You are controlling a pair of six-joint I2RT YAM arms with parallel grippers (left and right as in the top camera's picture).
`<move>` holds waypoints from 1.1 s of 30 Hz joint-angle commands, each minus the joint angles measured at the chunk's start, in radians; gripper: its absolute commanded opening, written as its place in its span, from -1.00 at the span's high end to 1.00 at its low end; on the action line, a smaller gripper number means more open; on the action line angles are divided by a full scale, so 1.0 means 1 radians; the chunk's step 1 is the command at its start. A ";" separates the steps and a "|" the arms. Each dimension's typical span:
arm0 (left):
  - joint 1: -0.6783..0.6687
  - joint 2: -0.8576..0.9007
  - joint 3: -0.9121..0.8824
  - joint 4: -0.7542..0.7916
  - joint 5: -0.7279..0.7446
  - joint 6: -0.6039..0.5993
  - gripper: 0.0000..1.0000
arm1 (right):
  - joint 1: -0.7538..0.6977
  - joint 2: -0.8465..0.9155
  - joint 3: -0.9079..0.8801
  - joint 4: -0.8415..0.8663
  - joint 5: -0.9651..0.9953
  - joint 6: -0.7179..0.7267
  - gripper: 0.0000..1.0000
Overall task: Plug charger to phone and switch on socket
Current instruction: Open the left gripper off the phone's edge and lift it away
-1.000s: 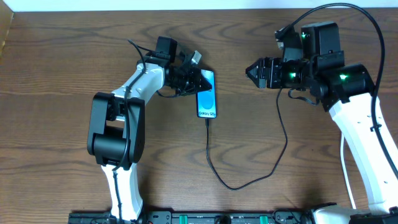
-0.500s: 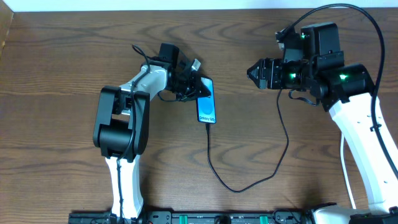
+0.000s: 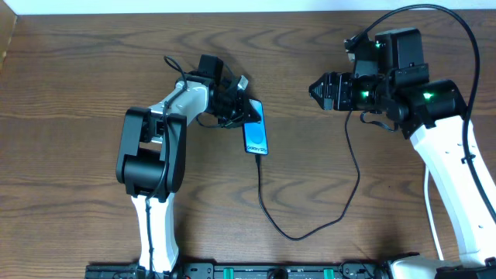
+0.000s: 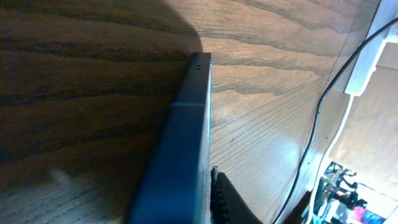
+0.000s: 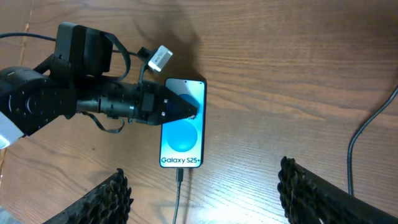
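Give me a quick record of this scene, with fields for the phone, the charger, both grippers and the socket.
phone: tilted, one long edge raised off the table, screen up, blue display
charger: black cable, connector at the phone's bottom edge, looks plugged in
left gripper: tip over the phone's top end; whether it grips cannot be told
right gripper: open, empty, apart from the phone
socket: not made out in these views

phone (image 3: 256, 132) on bench (image 3: 77, 77) with one long edge raised, lit blue screen up, slightly tilted, black charger (image 3: 267, 211) at its bottom edge, cable looping right
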 commanded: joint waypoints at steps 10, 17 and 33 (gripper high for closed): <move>0.001 -0.005 0.018 -0.004 -0.038 0.009 0.27 | 0.006 0.006 0.014 0.000 0.016 -0.018 -0.52; 0.000 -0.005 0.018 -0.058 -0.215 0.008 0.05 | 0.006 0.006 0.014 -0.002 0.024 -0.018 -0.52; 0.001 -0.005 0.018 -0.182 -0.631 0.009 -0.04 | 0.006 0.006 0.014 -0.006 0.050 -0.018 -0.52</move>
